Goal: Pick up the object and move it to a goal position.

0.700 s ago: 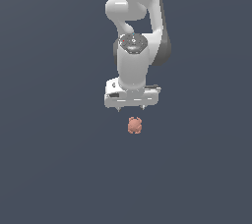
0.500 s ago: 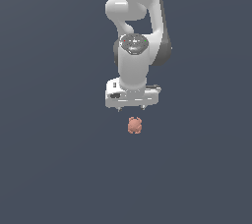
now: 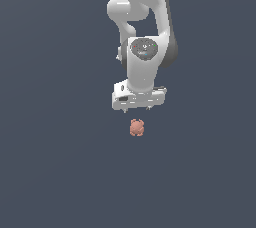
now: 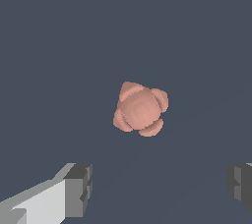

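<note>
Plain dark slate ground (image 3: pixel 55 172), pink object (image 3: pixel 137 127) alone on it beneath the wide-open claw (image 3: pixel 137 109).

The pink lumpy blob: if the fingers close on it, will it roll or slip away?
The pink blob is roundish with bulging lobes, so it may roll a little if nudged off-center. The lobes probably give the fingers uneven contact, so it could twist. It looks small, likely light.

A plain, dark slate-blue surface (image 3: pixel 55 172) fills both views from edge to edge. It is flat and evenly coloured. It carries no markings or texture.
</note>
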`<state>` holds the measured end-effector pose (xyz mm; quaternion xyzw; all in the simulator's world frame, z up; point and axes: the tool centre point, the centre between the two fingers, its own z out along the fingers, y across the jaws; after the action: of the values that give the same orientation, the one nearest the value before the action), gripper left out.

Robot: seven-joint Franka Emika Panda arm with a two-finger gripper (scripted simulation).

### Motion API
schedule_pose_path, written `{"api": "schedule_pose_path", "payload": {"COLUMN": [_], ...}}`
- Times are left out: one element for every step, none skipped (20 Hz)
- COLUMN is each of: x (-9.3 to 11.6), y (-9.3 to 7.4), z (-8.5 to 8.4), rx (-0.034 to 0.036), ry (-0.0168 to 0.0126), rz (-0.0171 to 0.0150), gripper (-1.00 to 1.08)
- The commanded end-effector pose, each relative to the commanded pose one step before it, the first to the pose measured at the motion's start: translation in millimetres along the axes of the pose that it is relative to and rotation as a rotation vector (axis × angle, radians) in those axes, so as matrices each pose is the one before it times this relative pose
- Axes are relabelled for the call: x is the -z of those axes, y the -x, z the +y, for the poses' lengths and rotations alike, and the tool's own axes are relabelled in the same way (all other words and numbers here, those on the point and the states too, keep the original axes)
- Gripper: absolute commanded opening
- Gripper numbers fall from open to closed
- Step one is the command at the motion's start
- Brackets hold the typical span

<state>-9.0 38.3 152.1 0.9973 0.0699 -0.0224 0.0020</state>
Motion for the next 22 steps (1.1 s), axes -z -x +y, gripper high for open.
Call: {"api": "schedule_pose_path", "payload": {"x": [-1.52, -1.48, -1.88, -2.22, -2.50, -2.79, -3.12, -3.50, -3.89, -4.26, -4.58, -4.40, -4.08, -3.74, -3.40, -3.05, -2.70, -2.34, -1.99, -1.63, -1.27, -0.91], "y": [-0.97, -0.81, -0.95, -1.13, -1.33, -1.52, -1.69, -1.81, -1.92, -2.04, -2.13, -1.97, -1.75, -1.55, -1.37, -1.19, -1.03, -0.87, -0.72, -0.58, -0.45, -0.32], "z": [0.64, -0.10, -0.19, -0.23, -0.17, -0.13, -0.14, -0.20, -0.26, -0.30, -0.33, -0.33, -0.32, -0.31, -0.29, -0.26, -0.23, -0.21, -0.17, -0.15, -0.11, -0.07], "rx": [-0.00823, -0.00613, -0.00735, -0.00874, -0.01036, -0.01196, -0.01345, -0.01479, -0.01616, -0.01759, -0.01886, -0.01803, -0.01657, -0.01512, -0.01366, -0.01222, -0.01078, -0.00933, -0.00789, -0.00644, -0.00501, -0.00359], "ry": [-0.00024, -0.00027, -0.00029, -0.00034, -0.00042, -0.00049, -0.00053, -0.00054, -0.00053, -0.00053, -0.00052, -0.00044, -0.00036, -0.00029, -0.00023, -0.00018, -0.00014, -0.00011, -0.00008, -0.00006, -0.00004, -0.00003], "rz": [0.00155, 0.00101, 0.00108, 0.00132, 0.00174, 0.00214, 0.00245, 0.00263, 0.00281, 0.00306, 0.00332, 0.00318, 0.00293, 0.00268, 0.00244, 0.00219, 0.00194, 0.00169, 0.00143, 0.00117, 0.00092, 0.00066], "gripper": [1.00, 1.00, 1.00, 1.00, 1.00, 1.00, 1.00, 1.00, 1.00, 1.00, 1.00, 1.00, 1.00, 1.00, 1.00, 1.00, 1.00, 1.00, 1.00, 1.00, 1.00, 1.00]}}
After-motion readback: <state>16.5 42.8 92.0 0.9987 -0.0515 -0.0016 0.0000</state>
